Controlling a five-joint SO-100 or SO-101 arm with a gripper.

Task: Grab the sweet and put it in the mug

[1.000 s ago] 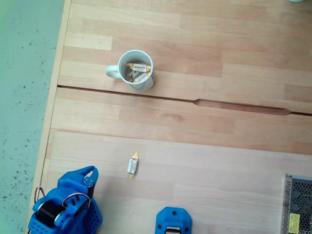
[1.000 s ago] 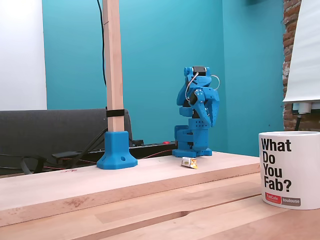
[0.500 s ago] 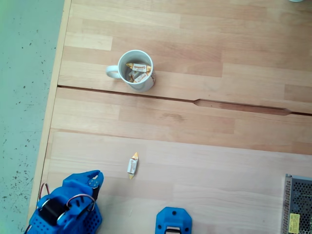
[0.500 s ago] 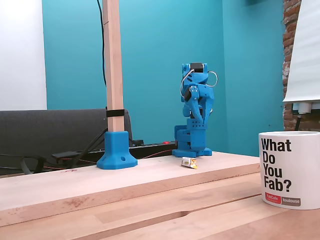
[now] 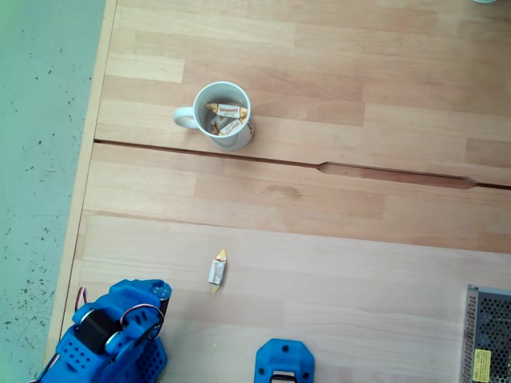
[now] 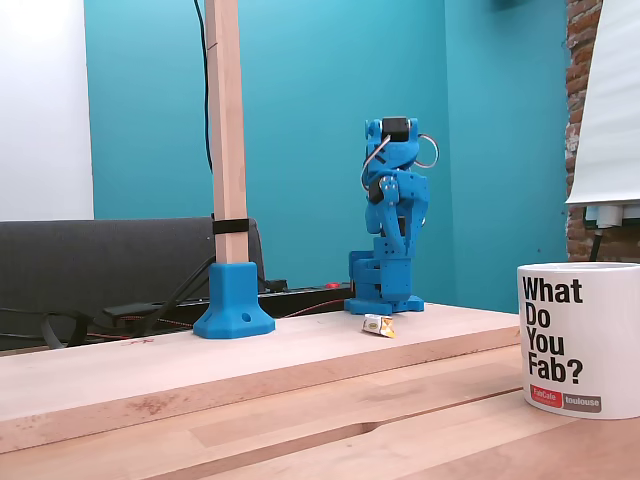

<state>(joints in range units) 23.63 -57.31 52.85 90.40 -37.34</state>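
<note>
My arm sits folded at the worktop edge; I cannot tell how my fingers stand. The sweet lies just beyond, ungrabbed. Far off, the mug already holds other sweets; grasp and drop both remain.

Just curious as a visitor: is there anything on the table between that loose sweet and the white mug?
No: in a fixed view from above, only bare wood and a dark seam lie between the sweet and the mug.
</note>
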